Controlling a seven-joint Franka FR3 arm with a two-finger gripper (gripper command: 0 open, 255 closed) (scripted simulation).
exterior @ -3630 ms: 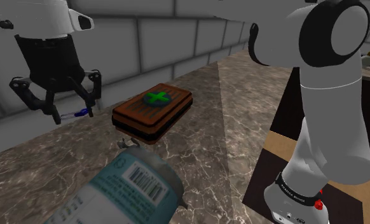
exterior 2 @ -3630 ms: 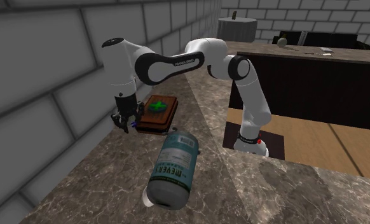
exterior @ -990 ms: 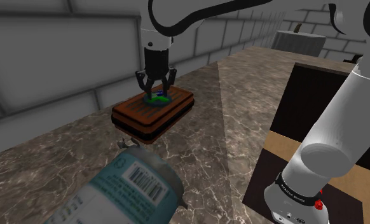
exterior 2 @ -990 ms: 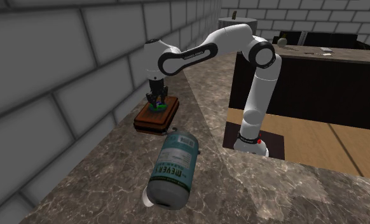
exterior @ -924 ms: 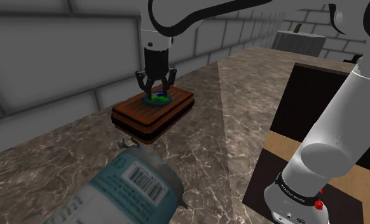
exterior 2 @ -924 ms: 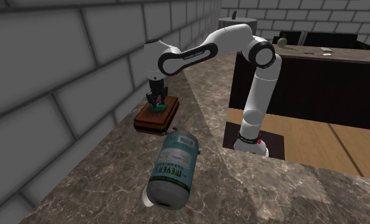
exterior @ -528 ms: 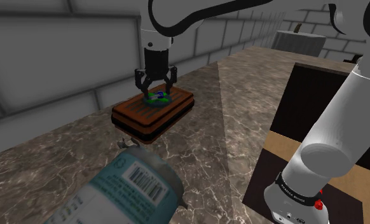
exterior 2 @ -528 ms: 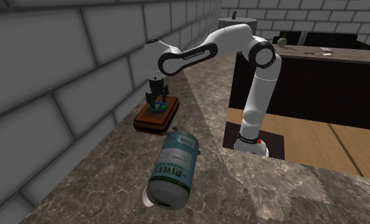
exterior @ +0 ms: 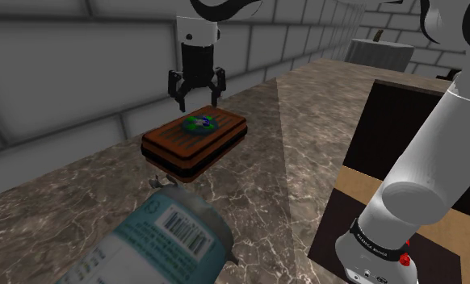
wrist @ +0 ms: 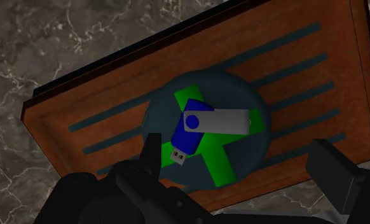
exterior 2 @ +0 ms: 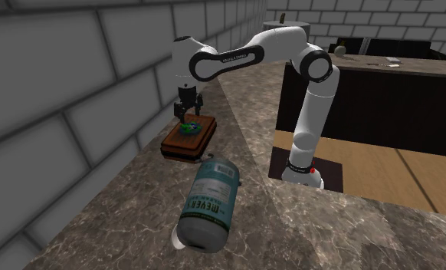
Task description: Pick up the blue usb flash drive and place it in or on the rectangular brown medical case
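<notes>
The blue USB flash drive (wrist: 193, 129) with its silver swivel cover lies on the green cross on top of the brown medical case (wrist: 114, 108). It rests there alone, touched by nothing. In the shoulder view the drive (exterior: 201, 122) sits on the case (exterior: 189, 145), and my gripper (exterior: 198, 98) hangs open a short way above it. The second exterior view has the gripper (exterior 2: 187, 112) over the case (exterior 2: 192, 140) near the brick wall. My black fingers (wrist: 333, 172) stand wide apart in the wrist view, on either side of the drive.
A large can (exterior 2: 208, 202) with a barcode label lies on its side on the marble counter (exterior: 266, 194), in front of the case. A grey brick wall (exterior: 80, 64) runs close behind the case. The arm's stand (exterior 2: 302, 172) sits beyond the counter's edge.
My gripper let go of the flash drive on top of the case, spread its fingers and rose straight up. The drive stays lying on the green cross.
</notes>
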